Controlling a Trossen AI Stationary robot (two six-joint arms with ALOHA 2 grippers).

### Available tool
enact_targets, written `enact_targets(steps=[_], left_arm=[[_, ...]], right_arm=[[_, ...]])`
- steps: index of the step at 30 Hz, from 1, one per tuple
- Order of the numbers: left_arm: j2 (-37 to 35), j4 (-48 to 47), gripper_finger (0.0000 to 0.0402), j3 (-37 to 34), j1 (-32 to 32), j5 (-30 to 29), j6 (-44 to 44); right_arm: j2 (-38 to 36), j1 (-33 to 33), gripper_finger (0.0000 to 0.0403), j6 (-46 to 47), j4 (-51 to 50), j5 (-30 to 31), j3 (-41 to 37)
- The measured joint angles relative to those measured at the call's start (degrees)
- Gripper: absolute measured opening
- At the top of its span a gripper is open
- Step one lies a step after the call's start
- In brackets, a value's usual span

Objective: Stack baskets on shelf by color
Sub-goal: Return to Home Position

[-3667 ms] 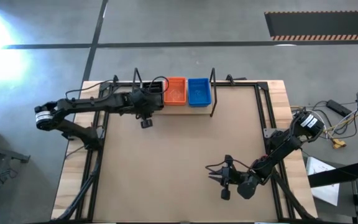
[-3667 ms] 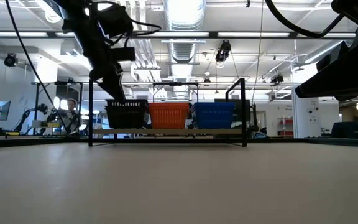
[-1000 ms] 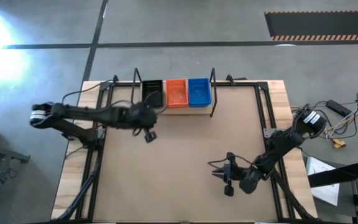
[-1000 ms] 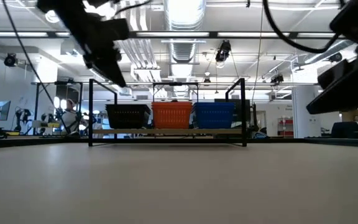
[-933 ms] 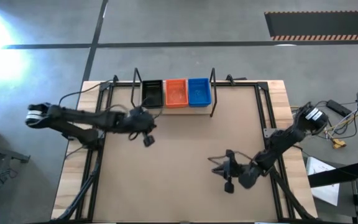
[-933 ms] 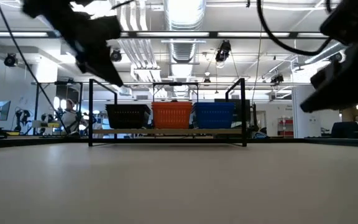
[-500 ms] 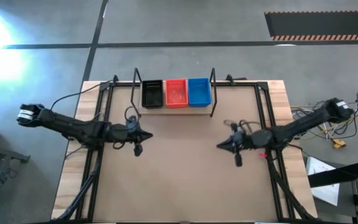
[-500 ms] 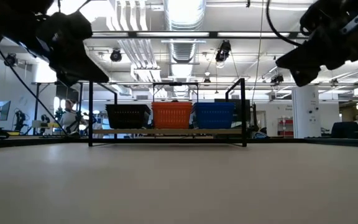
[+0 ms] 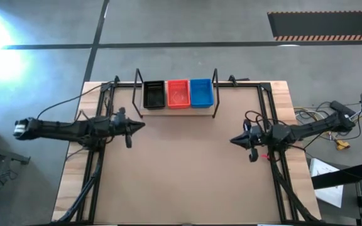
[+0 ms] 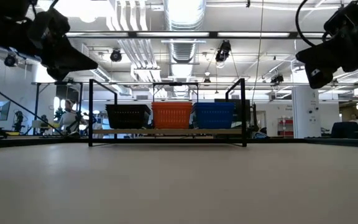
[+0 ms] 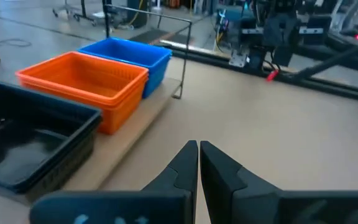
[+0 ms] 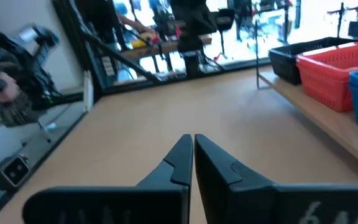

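Black, orange and blue plastic baskets stand side by side in a row near the upper middle of the high view: the black baskets [image 9: 154, 95] on the left, the orange baskets [image 9: 178, 93] in the middle and the blue baskets [image 9: 201, 91] on the right, each touching its neighbour. In the left wrist view the orange ones show nested rims, one inside another. They all sit on the shelf [image 10: 166, 132], a light wooden plank in a thin black wire frame whose upright loops rise at either end of the row. The shelf rests at the far edge of the brown table [image 9: 187, 169].

The left gripper [image 9: 142, 125] hangs over the table at the left of centre in the high view, below and left of the shelf, close to it; its jaws are pressed together on nothing. The right gripper [image 9: 232, 140] hangs at the right of centre, also clear of the shelf, jaws likewise closed and empty.
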Motion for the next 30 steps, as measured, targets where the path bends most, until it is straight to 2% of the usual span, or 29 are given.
enact_targets(steps=[4, 11, 14, 16, 19, 25, 30], left_arm=[[-6.9, -0.7, 0.0001, -3.7, 5.5, 7.1, 1.6], [-19.6, -5.3, 0.0001, -5.6, 17.6, 19.8, 3.0], [-24.2, -5.9, 0.0000, -7.8, 20.5, 22.6, 2.6], [-25.6, -4.6, 0.0000, -8.9, 20.6, 22.9, 1.8], [-23.9, -4.6, 0.0000, -9.7, 19.6, 22.7, 1.1], [-24.8, 2.0, 0.0000, -13.7, 16.4, 19.8, 1.4], [-25.0, 2.3, 0.0000, -13.7, 11.9, 16.3, 2.6]], right_arm=[[-5.4, 0.0, 0.0008, -0.3, -1.4, -1.3, -1.7], [-10.9, 0.0, 0.0008, -1.3, -4.7, -1.3, -1.7], [-11.8, 0.0, 0.0009, -1.3, -5.1, -1.3, -1.7], [-11.8, 0.0, 0.0009, -1.3, -5.0, -1.3, -1.7], [-11.7, 0.0, 0.0008, -0.9, -5.2, -0.8, -1.7], [-11.5, 0.0, 0.0009, 0.7, -5.7, 0.8, -1.7], [-11.7, 0.0, 0.0009, 1.1, -7.8, 2.4, -1.8]])
